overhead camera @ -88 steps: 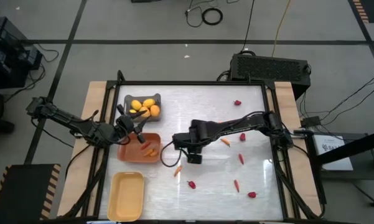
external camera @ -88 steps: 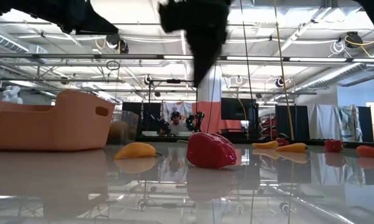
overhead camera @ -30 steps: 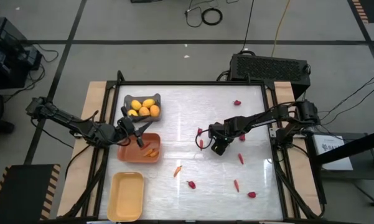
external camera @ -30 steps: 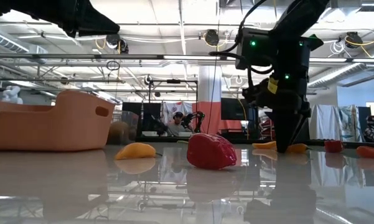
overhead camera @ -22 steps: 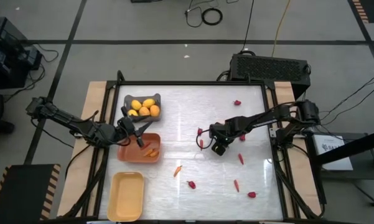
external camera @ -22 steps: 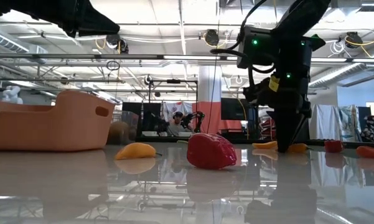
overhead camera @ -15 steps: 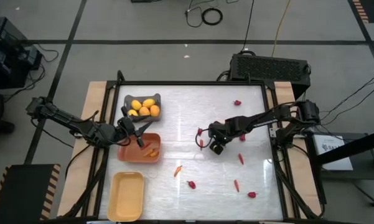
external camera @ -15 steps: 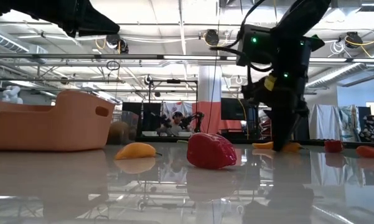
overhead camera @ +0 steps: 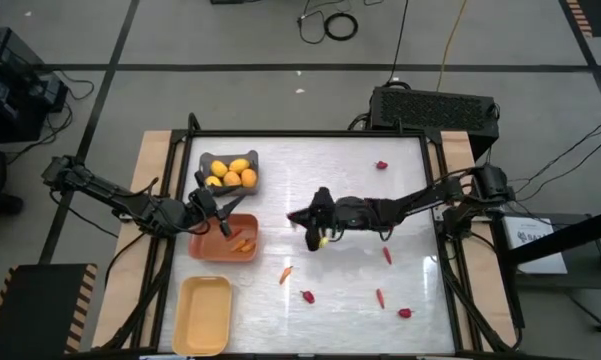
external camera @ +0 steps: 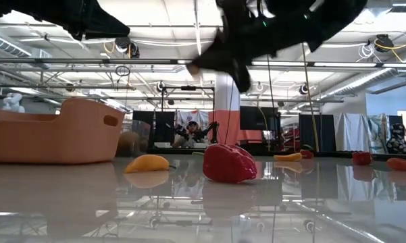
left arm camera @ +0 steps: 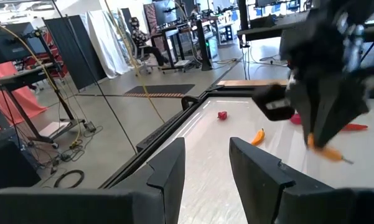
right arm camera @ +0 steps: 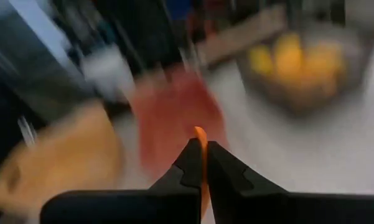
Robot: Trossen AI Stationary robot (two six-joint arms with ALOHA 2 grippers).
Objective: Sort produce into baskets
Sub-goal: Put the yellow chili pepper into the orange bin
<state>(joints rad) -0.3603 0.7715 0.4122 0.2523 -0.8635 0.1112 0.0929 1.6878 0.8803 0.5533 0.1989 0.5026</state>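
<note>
The right wrist view is heavily blurred, so the bins beyond are made out only as smears of colour; a thin orange pepper [right arm camera: 201, 155] is nevertheless seen pinched between the right gripper's two dark fingers [right arm camera: 185, 171]. In the low view the right arm is cut off by the top edge and reads only as a dark blurred mass above the red pepper. In the high view the right gripper [overhead camera: 318, 232] is found over the middle of the table [overhead camera: 410, 290], with a small yellowish speck beside its wrist, too small to identify there. Half a second ago this gripper was lowered farther right, beside an orange pepper and a red one; it has since been carried left toward the orange basket [overhead camera: 224, 238], and the orange pepper is no longer seen on the table at that spot. The left gripper [overhead camera: 202, 203] has been kept where it was, at the left edge between the grey basket [overhead camera: 229, 172] of lemons [overhead camera: 239, 167] and the orange basket; its fingers [left arm camera: 168, 171] are seen parted and empty in the left wrist view. The pale yellow basket [overhead camera: 202, 315] is seen bare at the near left, and a stray pepper [overhead camera: 285, 273] lies on the table near the orange basket
</note>
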